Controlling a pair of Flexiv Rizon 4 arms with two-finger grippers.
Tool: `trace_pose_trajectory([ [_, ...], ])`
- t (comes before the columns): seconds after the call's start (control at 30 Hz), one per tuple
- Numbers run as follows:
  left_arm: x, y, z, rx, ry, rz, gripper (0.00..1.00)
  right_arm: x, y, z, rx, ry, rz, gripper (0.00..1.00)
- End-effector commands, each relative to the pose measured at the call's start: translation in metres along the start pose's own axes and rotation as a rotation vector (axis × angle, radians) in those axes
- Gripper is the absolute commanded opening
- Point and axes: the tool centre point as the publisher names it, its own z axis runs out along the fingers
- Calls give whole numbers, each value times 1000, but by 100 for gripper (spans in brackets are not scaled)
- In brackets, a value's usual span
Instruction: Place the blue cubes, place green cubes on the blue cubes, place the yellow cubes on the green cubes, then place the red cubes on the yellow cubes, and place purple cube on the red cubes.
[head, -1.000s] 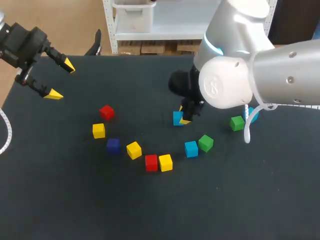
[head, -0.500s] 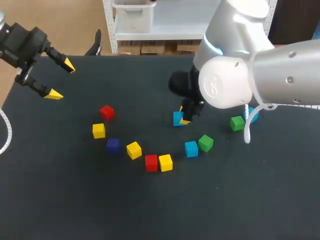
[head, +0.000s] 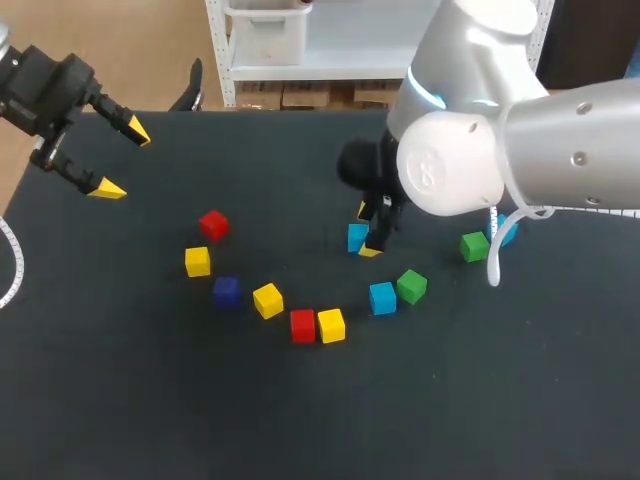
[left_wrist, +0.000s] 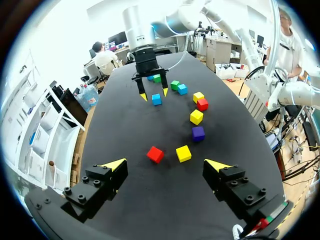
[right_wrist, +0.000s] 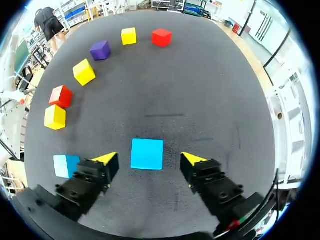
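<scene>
Blue cube (right_wrist: 147, 153): laid flat on the table (right_wrist: 200, 75), between the fingertips, untouched.
Right gripper (right_wrist: 149, 160): fingers are spread either side of it.
Risk: the cube may be twisted aside if met by one finger first.
Left gripper (left_wrist: 165, 165): fingers are spread, well apart from the cubes.

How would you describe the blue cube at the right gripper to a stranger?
On the black table, find the right gripper near the middle. The blue cube lies between its open yellow fingertips, touching neither; a second blue cube sits beside a green cube.
</scene>
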Motion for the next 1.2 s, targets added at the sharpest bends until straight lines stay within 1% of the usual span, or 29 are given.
trace_pose_trajectory([
  [0.03,1,-1,0,-2,-1,3,100,2,0,-11,0,-15,19,100],
  [0.23,1,-1,0,-2,-1,3,100,8,4,-42,21,-69,65,100],
  [0.47,1,-1,0,-2,-1,3,100,22,7,-65,43,-81,108,100],
  [0.57,1,-1,0,-2,-1,3,100,28,8,-74,49,-103,126,100],
  [0.67,1,-1,0,-2,-1,3,100,33,8,-79,51,-122,150,100],
  [0.9,1,-1,0,-2,-1,3,100,45,8,-82,53,-131,194,100],
  [1.1,1,-1,0,-2,-1,3,100,62,6,-91,81,-137,234,100],
  [1.2,1,-1,0,-2,-1,3,100,74,7,-97,92,-132,246,100],
])
